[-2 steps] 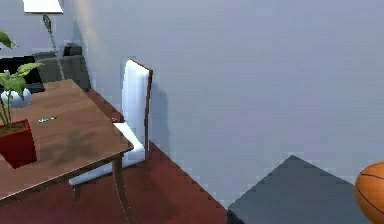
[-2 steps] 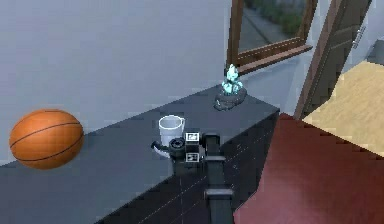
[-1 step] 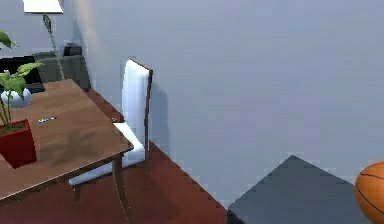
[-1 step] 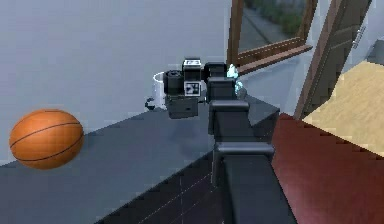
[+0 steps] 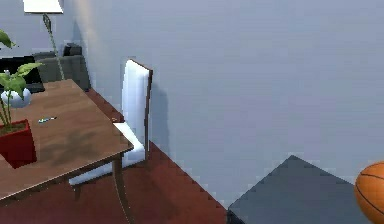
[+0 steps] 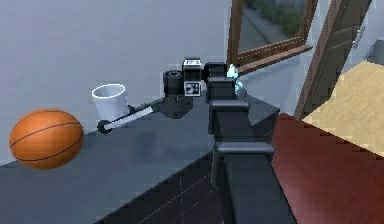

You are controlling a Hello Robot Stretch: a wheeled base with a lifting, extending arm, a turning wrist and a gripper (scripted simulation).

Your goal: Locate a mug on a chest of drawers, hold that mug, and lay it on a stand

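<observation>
Your mug stands in the upper left of the arm side view on the dark chest top, near a basketball. The gripper points toward its base, probably to line up a grasp (you cannot tell its finger state, nor whether it holds anything).

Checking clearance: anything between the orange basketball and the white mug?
Nothing: in the arm side view, only bare dark cabinet top separates the orange basketball from the white cylindrical mug.

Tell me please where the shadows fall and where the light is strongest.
Forward view: a soft shadow lies on the wooden table beside the red plant pot; the lamp shade is brightest. Arm side view: the basketball is darker below; the tan surface is brightly lit.
</observation>
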